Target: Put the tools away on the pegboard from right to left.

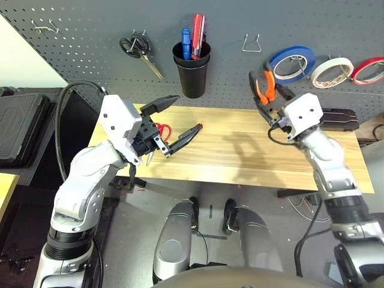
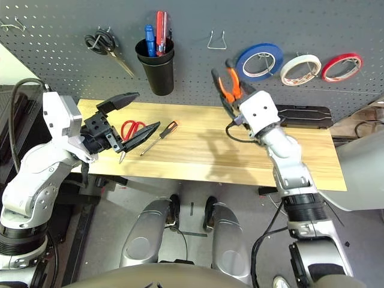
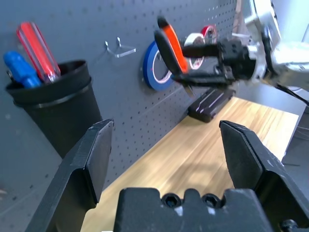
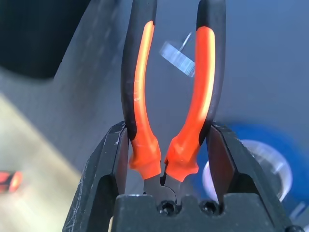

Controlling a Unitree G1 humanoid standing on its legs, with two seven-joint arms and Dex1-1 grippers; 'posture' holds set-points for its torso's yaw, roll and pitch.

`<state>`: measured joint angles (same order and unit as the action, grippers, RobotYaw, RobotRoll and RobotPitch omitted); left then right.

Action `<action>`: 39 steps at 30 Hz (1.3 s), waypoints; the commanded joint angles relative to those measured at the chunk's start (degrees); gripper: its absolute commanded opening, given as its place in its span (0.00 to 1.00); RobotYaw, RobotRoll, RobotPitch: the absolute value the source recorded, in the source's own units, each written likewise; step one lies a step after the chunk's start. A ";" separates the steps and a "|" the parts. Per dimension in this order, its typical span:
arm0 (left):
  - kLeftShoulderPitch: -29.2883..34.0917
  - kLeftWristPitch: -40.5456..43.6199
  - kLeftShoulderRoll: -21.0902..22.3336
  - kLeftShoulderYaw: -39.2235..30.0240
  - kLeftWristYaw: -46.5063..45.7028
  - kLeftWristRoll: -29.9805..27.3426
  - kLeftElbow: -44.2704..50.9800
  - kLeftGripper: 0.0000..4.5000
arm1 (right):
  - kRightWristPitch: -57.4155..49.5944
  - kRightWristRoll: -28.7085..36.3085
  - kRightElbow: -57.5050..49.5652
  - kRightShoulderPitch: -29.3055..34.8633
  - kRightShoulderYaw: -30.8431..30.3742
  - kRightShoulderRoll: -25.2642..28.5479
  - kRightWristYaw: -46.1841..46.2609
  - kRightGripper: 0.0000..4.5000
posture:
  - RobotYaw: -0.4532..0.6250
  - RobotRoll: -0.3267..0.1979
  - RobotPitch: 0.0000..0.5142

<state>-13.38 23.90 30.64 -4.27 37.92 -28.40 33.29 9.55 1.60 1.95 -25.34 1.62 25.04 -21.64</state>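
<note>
White tape [image 1: 331,71] hung on pegboard [image 1: 84,36]. R hand [image 4: 164,159] holds pliers [image 2: 228,88] by empty hook [image 2: 217,41]; L hand [image 2: 129,117] wide. Screwdriver [image 2: 159,137], scissors [image 2: 132,128] left on surface [image 2: 198,162].

Left gripper [image 3: 164,145] spread wide, pliers [image 3: 173,53] clamped in right gripper [image 3: 212,63], pegboard [image 3: 96,19]

Ahead of me the pegboard [image 2: 48,54] rises behind the table [image 2: 240,162]. Along it, from my left: scissors [image 2: 105,48] on a hook, a cup [image 2: 157,71] with tools inside, a bare hook [image 2: 220,41], then three tape rolls [image 2: 300,68] side by side at my far right. The pliers [image 2: 227,84] sit in my right gripper [image 4: 165,159], raised between the bare hook and the nearest roll. On the table to my left lie another pair of scissors [image 2: 133,128] and, just right of them, the screwdriver [image 2: 161,137], under my left gripper [image 2: 127,117]
</note>
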 commanded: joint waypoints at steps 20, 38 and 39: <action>-5.50 5.84 0.56 -0.64 -3.58 -3.61 2.20 1.00 | -9.49 0.60 -5.81 -15.25 1.54 -7.60 7.67 0.57 | 0.69 0.62 0.43; -5.77 6.68 0.77 -0.03 -3.70 -3.14 2.55 1.00 | -0.47 -1.29 14.41 -25.80 1.80 -11.87 13.03 0.57 | 0.72 0.62 0.42; -5.78 6.69 0.76 -0.03 -3.75 -3.12 2.55 1.00 | -0.81 -1.03 15.60 -26.17 1.98 -12.20 13.32 0.57 | 0.72 0.62 0.42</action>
<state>-19.70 30.09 30.69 -4.99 34.16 -31.38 34.92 7.31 0.47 16.33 -50.43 3.02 13.24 -9.07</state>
